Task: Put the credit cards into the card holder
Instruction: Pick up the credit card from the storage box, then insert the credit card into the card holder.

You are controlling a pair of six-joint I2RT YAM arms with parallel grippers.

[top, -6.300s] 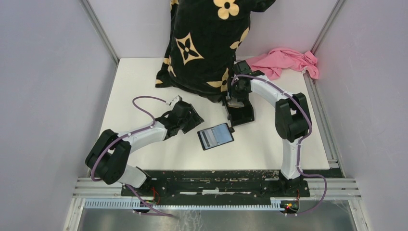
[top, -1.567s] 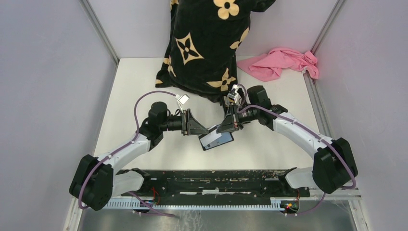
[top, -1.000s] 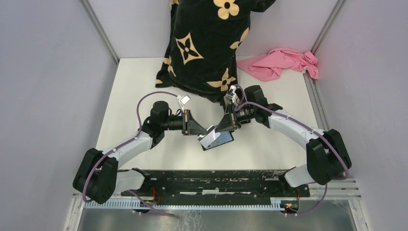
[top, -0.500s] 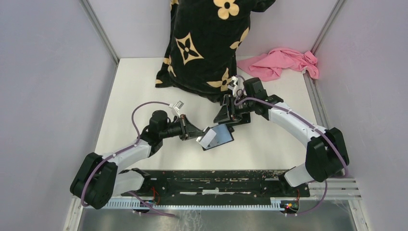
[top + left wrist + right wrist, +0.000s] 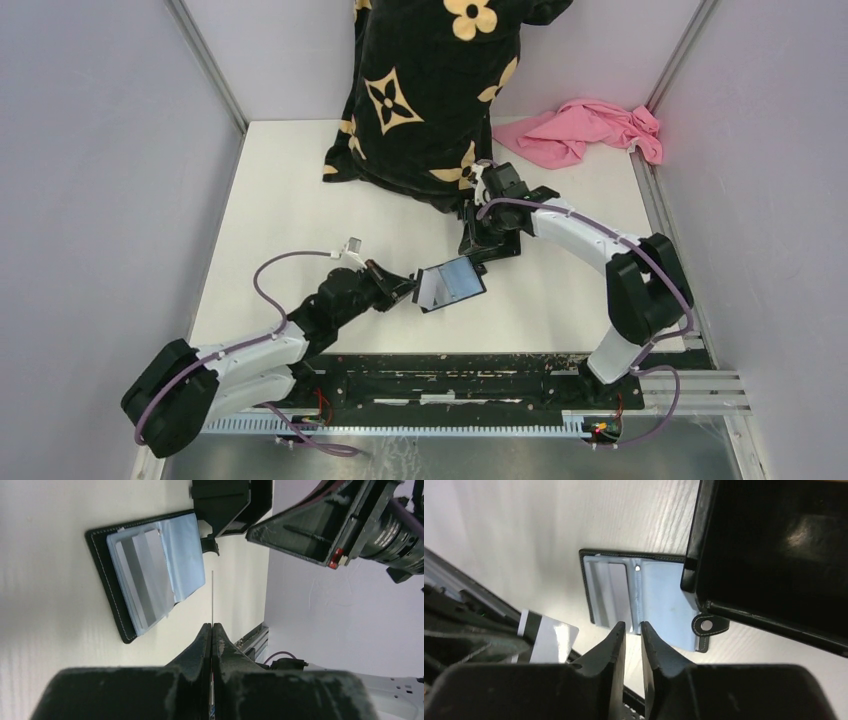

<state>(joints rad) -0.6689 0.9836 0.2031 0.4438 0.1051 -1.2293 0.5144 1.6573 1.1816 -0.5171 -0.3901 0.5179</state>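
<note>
Whitish card (image 5: 549,639), just released by the slightly parted right gripper (image 5: 633,624), is being clamped by the left gripper (image 5: 212,626) for the card holder (image 5: 150,570).

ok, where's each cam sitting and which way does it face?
Top external: above and behind the bases, looking down at the table; left arm, right arm show.
Left wrist: low over the table, sighting along the left pincer, shut on an edge-on card, toward the card holder.
Right wrist: looking down past the right pincer at the card holder.
Shared: card holder in all three.
</note>
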